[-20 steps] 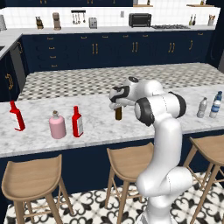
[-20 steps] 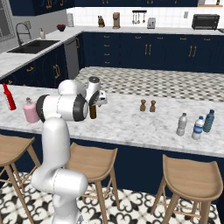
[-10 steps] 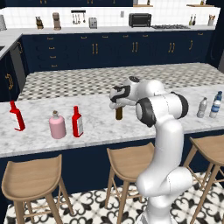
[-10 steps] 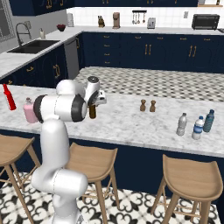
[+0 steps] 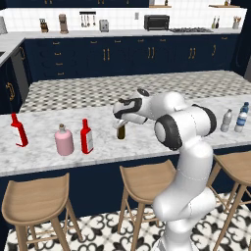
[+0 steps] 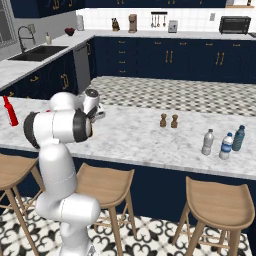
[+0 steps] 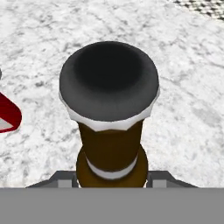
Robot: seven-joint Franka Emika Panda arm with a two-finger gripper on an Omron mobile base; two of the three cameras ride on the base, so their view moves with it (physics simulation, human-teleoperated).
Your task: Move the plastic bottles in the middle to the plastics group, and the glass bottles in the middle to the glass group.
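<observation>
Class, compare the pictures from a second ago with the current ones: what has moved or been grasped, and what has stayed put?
The arm and the brown bottle have moved slightly left. The gripper holds the brown bottle at the marble counter, its neck clamped between the fingers. The red bottle, pink flask and water bottles stand as before.

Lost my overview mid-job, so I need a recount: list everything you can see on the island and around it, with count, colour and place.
brown bottle: 1, dark brown, mid counter, right under the gripper
red bottles: 2, red with white labels, one beside the pink flask, one far left
pink flask: 1, pink with a pale stopper, left of the nearer red bottle
greyish clear bottle: 1, right end of the counter
water bottle: 1, clear with a blue label, beside the greyish one
dark bottle: 1, right end
shakers: 2, brown, mid counter
stools: 3, wooden, in front
gripper: 1, over the brown bottle's neck; holding the bottle
</observation>
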